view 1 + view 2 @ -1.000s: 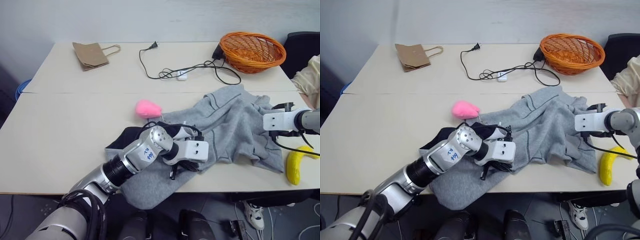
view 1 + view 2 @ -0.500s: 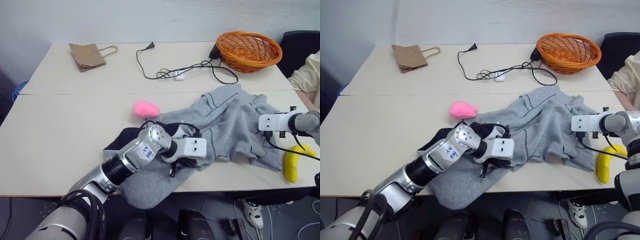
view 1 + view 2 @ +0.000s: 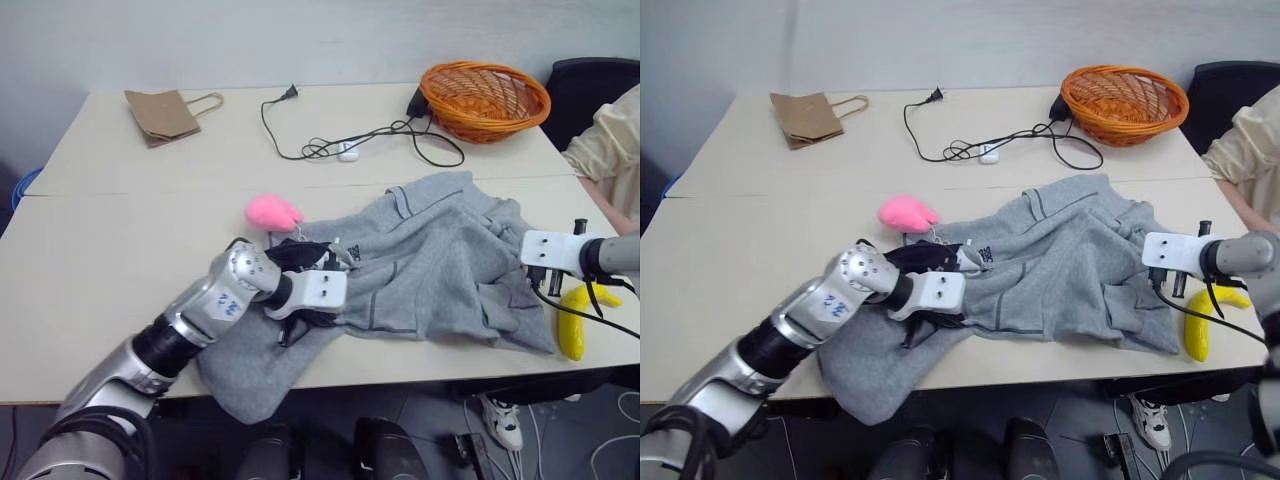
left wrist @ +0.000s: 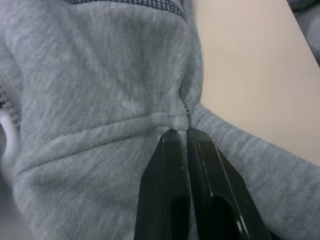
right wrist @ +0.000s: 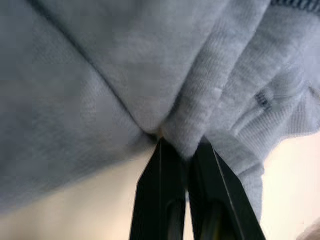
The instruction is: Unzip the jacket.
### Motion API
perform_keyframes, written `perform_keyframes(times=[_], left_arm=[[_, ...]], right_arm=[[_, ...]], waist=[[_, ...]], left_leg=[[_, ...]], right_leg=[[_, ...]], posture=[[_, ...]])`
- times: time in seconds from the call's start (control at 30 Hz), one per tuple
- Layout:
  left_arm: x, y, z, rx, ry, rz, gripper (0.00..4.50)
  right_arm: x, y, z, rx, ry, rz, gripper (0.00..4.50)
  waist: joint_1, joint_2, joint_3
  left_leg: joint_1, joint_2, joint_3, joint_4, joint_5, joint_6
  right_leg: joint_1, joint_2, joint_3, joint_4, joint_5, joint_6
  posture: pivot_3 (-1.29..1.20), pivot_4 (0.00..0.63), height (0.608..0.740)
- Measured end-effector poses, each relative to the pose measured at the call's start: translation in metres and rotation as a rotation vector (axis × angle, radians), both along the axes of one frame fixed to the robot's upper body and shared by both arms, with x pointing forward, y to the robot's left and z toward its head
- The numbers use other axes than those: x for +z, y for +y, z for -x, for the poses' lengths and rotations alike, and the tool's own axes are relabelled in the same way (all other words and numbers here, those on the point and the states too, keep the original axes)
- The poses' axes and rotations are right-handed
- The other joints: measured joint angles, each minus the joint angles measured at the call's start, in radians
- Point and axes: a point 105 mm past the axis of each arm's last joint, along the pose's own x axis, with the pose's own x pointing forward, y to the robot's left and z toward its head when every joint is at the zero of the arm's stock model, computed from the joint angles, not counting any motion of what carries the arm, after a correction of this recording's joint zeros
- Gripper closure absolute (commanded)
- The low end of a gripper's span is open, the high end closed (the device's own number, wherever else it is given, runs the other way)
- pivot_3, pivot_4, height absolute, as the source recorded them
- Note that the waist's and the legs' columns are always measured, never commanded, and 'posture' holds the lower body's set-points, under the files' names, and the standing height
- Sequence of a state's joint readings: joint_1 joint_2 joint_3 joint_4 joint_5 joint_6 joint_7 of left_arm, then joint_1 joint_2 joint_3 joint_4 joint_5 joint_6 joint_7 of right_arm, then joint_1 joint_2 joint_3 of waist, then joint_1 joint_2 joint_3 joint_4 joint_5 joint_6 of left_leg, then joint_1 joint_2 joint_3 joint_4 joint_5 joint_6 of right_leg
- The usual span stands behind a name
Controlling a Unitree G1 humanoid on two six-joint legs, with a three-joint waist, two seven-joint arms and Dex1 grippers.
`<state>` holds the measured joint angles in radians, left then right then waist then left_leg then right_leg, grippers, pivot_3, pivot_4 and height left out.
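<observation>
Two pale tables (image 3: 120, 240) stand pushed together. On the near one, right of the middle, lies the grey jacket (image 3: 440, 260), crumpled, with one end hanging off the near edge. Left gripper (image 4: 186, 132) pinches a fold of it tight. Right gripper (image 5: 180, 145) pinches its right edge tight too. Far off sits a basket (image 3: 485, 100); a banana (image 3: 575, 325) lies at the right.

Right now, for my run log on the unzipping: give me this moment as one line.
task: unzip jacket | left gripper: shut on jacket fabric at a seam | right gripper: shut on jacket fold at its edge | jacket: crumpled on table
</observation>
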<state>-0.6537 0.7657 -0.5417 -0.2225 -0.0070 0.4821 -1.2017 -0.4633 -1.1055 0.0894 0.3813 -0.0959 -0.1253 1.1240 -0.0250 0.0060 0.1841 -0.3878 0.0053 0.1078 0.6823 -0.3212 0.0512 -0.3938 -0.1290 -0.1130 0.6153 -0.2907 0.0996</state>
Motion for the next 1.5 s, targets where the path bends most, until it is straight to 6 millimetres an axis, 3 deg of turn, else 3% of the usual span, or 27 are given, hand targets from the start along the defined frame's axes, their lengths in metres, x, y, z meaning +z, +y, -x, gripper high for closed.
perform_keyframes(times=[0.03, 0.1, 0.23, 0.37, 0.53, 0.77, 0.87, 1.0, 1.27, 1.37, 1.5], left_arm=[[0.001, 0.022, 0.001, 0.001, -0.002, -0.048, 4.50], [0.001, 0.041, 0.001, -0.001, -0.003, -0.090, 4.50], [0.001, 0.062, -0.010, -0.008, -0.013, -0.112, 4.50], [0.006, 0.074, -0.027, -0.003, -0.054, -0.125, 4.50], [0.007, 0.080, -0.041, -0.055, -0.108, -0.104, 4.50], [0.005, 0.104, -0.038, -0.233, -0.217, -0.129, 4.50], [0.005, 0.110, -0.040, -0.246, -0.242, -0.127, 4.50], [0.005, 0.116, -0.038, -0.233, -0.210, -0.118, 4.50], [0.001, 0.136, 0.003, -0.206, -0.042, -0.164, 4.50], [0.000, 0.135, 0.008, -0.204, -0.021, -0.172, 4.50], [-0.001, 0.136, 0.008, -0.215, -0.032, -0.188, 4.50]], right_arm=[[0.002, 0.016, 0.016, 0.036, 0.046, -0.049, 4.47], [0.008, 0.032, 0.031, 0.056, 0.070, -0.102, 4.47], [0.015, 0.065, 0.059, 0.151, 0.089, -0.154, 4.47], [0.005, 0.065, 0.069, 0.144, 0.093, -0.126, 4.47], [-0.017, 0.075, 0.107, 0.197, 0.232, -0.153, 4.47], [-0.025, 0.090, 0.142, 0.258, 0.335, -0.182, 4.47], [-0.029, 0.093, 0.148, 0.265, 0.343, -0.184, 4.47], [-0.031, 0.083, 0.141, 0.236, 0.289, -0.124, 4.47], [-0.038, 0.077, 0.146, 0.209, 0.300, -0.112, 4.47], [-0.037, 0.076, 0.146, 0.192, 0.293, -0.125, 4.47], [-0.036, 0.077, 0.143, 0.154, 0.286, -0.153, 3.45]], waist=[[-0.003, 0.000, 0.000], [-0.004, 0.002, -0.001], [0.003, 0.001, -0.001], [0.010, 0.001, -0.001], [0.029, 0.001, -0.001], [0.021, 0.000, -0.002], [0.021, -0.001, -0.002], [0.021, -0.001, -0.003], [0.007, -0.002, -0.002], [0.012, -0.002, -0.002], [0.014, -0.002, -0.002]], left_leg=[[0.002, 0.001, -0.002, 0.000, -0.001, -0.002], [0.005, 0.001, -0.002, 0.000, -0.001, -0.003], [0.015, 0.001, -0.002, 0.000, -0.005, -0.004], [0.015, 0.001, -0.001, 0.000, -0.006, -0.005], [0.015, 0.001, 0.001, 0.000, -0.005, -0.005], [0.018, 0.005, 0.003, -0.001, -0.007, -0.007], [0.018, 0.006, 0.004, -0.001, -0.007, -0.008], [0.018, 0.007, 0.005, -0.001, -0.008, -0.008], [0.017, 0.012, 0.007, -0.002, -0.010, -0.010], [0.018, 0.012, 0.007, -0.001, -0.010, -0.009], [0.018, 0.012, 0.007, -0.001, -0.011, -0.010]], right_leg=[[0.000, 0.003, 0.001, 0.001, -0.001, -0.001], [0.001, 0.004, 0.003, 0.003, -0.001, -0.001], [0.006, 0.003, 0.006, 0.003, -0.003, -0.005], [0.005, 0.001, 0.007, 0.005, -0.004, -0.006], [0.003, 0.002, 0.007, 0.008, -0.005, -0.008], [0.003, 0.005, 0.008, 0.009, -0.007, -0.011], [0.002, 0.006, 0.009, 0.009, -0.007, -0.012], [0.002, 0.008, 0.010, 0.009, -0.007, -0.012], [0.001, 0.014, 0.012, 0.009, -0.009, -0.014], [0.001, 0.013, 0.012, 0.006, -0.009, -0.014], [0.000, 0.013, 0.012, 0.007, -0.009, -0.014]], posture=[[0.00, 0.150, 0.740], [0.00, 0.150, 0.740], [0.00, 0.150, 0.740], [0.00, 0.150, 0.740], [0.00, 0.150, 0.740], [0.00, 0.150, 0.740], [0.00, 0.150, 0.740], [0.00, 0.150, 0.740], [0.00, 0.150, 0.740], [0.00, 0.150, 0.740], [0.00, 0.150, 0.740]])
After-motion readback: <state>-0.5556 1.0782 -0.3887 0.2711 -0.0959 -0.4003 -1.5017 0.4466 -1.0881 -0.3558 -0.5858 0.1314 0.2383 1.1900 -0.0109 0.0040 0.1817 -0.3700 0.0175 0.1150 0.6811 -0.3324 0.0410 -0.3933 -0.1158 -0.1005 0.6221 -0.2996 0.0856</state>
